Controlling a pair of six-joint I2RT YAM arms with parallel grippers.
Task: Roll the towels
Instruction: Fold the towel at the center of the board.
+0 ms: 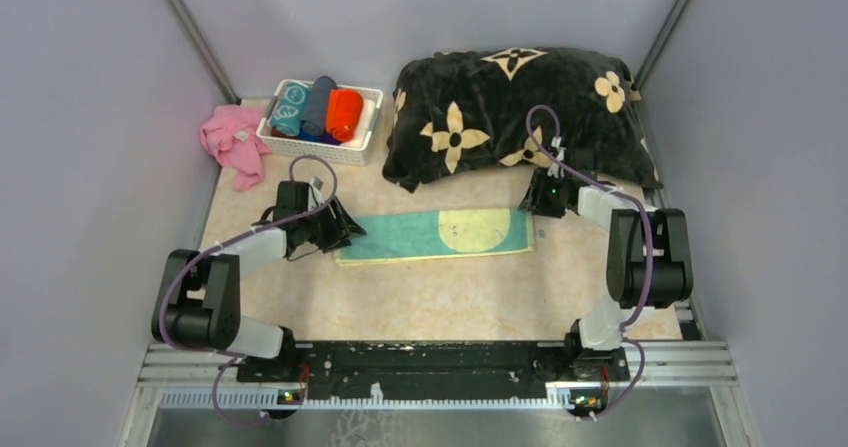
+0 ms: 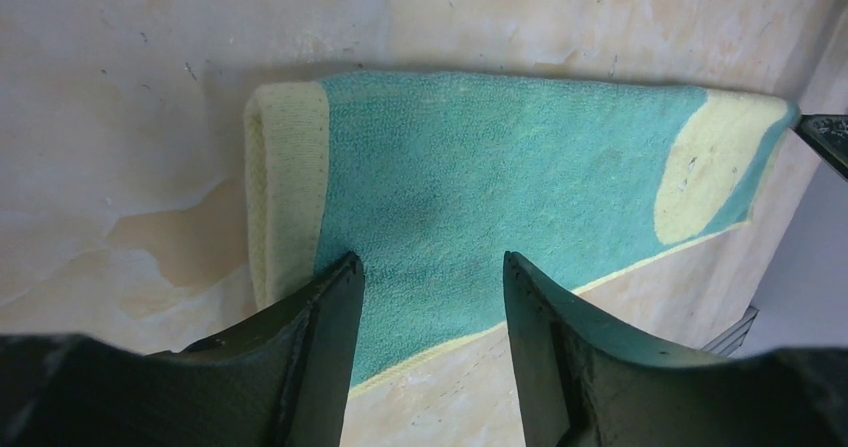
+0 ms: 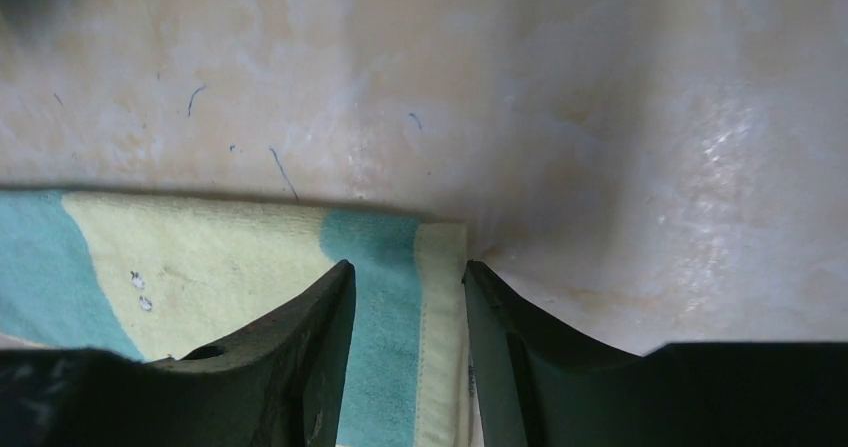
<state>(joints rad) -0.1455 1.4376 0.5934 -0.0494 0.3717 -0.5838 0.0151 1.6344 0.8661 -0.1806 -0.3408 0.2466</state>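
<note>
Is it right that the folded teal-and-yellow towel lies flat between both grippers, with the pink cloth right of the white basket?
No: the top view shows the pink cloth left of the white basket. The teal-and-yellow towel does lie flat between the left gripper and right gripper.

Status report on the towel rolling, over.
Left hand open over towel, left end. Right hand open astride right edge. Towel flat, unrolled. Black cushion close behind.

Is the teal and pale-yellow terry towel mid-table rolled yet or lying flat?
Flat, not rolled: the teal and pale-yellow terry towel lies as a long strip on the table, with no coil at either end.
</note>
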